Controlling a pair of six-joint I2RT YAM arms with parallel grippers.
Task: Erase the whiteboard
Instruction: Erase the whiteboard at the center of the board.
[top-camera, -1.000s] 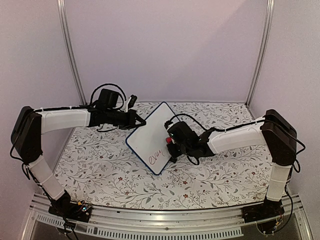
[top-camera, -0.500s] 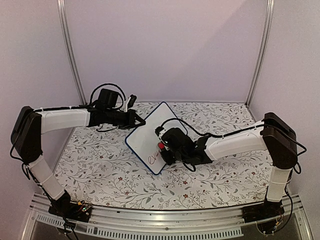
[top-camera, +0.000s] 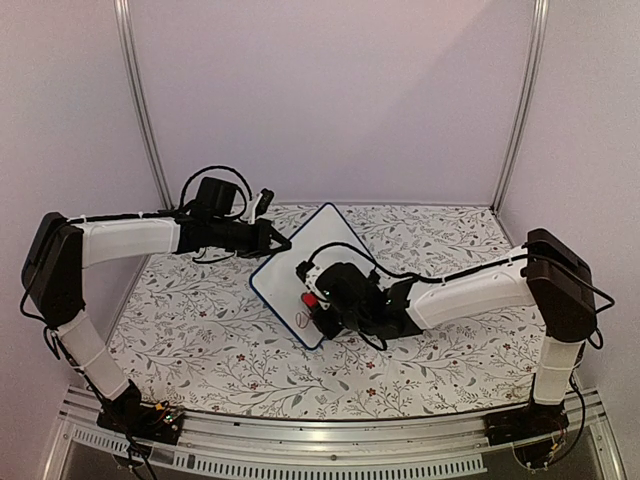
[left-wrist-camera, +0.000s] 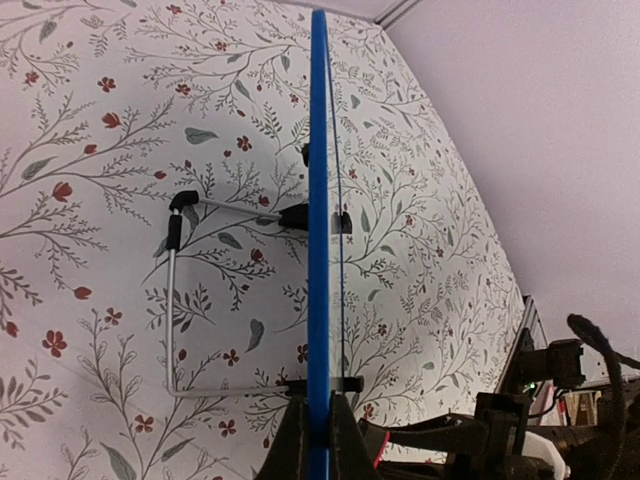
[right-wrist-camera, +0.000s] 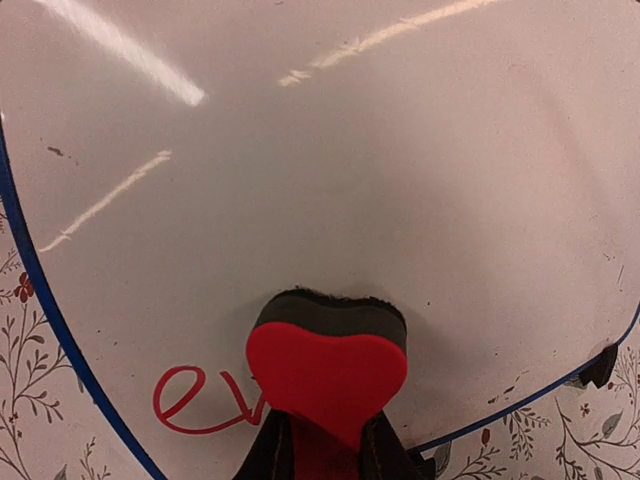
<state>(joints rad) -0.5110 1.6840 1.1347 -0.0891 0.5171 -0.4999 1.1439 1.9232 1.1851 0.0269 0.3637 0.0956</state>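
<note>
Centrally, whiteboard (top-camera: 303, 256), floral tablecloth (top-camera: 200, 330), lilac walls (top-camera: 330, 100)

Blue-framed whiteboard (top-camera: 318, 242), mostly clean, bears red writing (right-wrist-camera: 200, 400) near its lower corner.

The top camera looks down from high behind over the whole table (top-camera: 200, 340). All views share the whiteboard (top-camera: 305, 255): left wrist sights along its edge, right wrist faces it closely behind the eraser (right-wrist-camera: 327, 365).

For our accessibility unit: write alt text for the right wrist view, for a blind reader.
A red heart-shaped eraser with a black felt edge, held in the jaws of the right gripper, rests on a white blue-framed whiteboard, beside red marker letters.
</note>
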